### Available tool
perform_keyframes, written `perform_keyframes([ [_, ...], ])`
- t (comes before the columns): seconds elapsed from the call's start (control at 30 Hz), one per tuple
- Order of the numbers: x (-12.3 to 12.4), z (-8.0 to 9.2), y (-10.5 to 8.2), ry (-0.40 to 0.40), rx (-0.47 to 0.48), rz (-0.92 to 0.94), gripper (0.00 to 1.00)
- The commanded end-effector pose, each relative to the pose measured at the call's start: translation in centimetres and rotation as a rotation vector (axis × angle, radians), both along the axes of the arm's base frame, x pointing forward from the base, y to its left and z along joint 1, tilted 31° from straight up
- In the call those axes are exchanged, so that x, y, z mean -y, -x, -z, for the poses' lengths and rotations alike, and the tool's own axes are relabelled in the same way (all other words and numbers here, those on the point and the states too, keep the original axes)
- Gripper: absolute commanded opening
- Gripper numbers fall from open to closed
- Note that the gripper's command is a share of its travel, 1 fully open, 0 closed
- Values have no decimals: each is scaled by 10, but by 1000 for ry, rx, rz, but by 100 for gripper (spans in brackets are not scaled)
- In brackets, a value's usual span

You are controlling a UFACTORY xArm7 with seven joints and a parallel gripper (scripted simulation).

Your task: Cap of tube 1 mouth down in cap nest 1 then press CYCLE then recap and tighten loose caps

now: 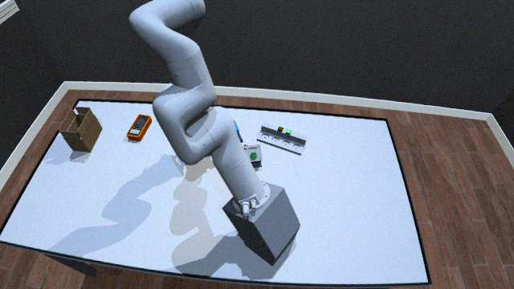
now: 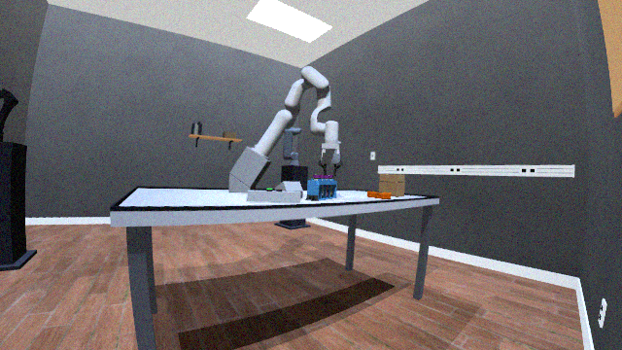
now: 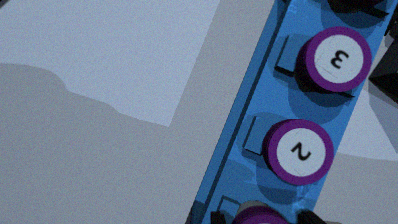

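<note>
The blue decapping station (image 3: pixel 280 125) runs up the right side of the wrist view. The purple caps of tube 2 (image 3: pixel 298 151) and tube 3 (image 3: pixel 338 59) sit on their tubes. The cap of tube 1 (image 3: pixel 259 216) shows only at the bottom edge. My gripper (image 3: pixel 261 220) is open, with one dark fingertip on each side of that cap; I cannot tell whether they touch it. In the exterior view the gripper (image 2: pixel 329 165) hangs just over the station (image 2: pixel 322 189). The cap tray (image 1: pixel 282 139) has its green lamp (image 1: pixel 288 131) lit. The key housing (image 1: pixel 253 151) stands beside the arm.
An orange multimeter (image 1: pixel 139 127) and an open cardboard box (image 1: pixel 80 128) lie at the far left of the table. The arm's grey base block (image 1: pixel 263 225) stands near the front edge. The arm hides most of the station in the top view.
</note>
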State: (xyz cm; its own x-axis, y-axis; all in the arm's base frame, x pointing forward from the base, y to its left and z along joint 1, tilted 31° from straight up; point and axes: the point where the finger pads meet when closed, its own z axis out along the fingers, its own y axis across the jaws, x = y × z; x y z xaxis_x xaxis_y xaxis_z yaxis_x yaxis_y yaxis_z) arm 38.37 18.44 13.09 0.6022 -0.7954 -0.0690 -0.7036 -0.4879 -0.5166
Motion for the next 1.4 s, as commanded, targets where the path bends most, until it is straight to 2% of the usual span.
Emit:
perform_keyframes([
  [0.0, 0, 0, -1, -2, 3, 2, 46],
  [0.1, 0, -1, -1, -2, 3, 2, 46],
  [0.13, 0, 0, -1, -2, 3, 2, 0],
  [0.6, 0, 0, -1, -2, 3, 2, 0],
  [1.1, -1, 0, -2, -191, -177, 428, 0],
  [1.17, -1, 0, -2, -191, -177, 428, 0],
  [1.37, -1, 1, -2, -267, -249, 598, 0],
])
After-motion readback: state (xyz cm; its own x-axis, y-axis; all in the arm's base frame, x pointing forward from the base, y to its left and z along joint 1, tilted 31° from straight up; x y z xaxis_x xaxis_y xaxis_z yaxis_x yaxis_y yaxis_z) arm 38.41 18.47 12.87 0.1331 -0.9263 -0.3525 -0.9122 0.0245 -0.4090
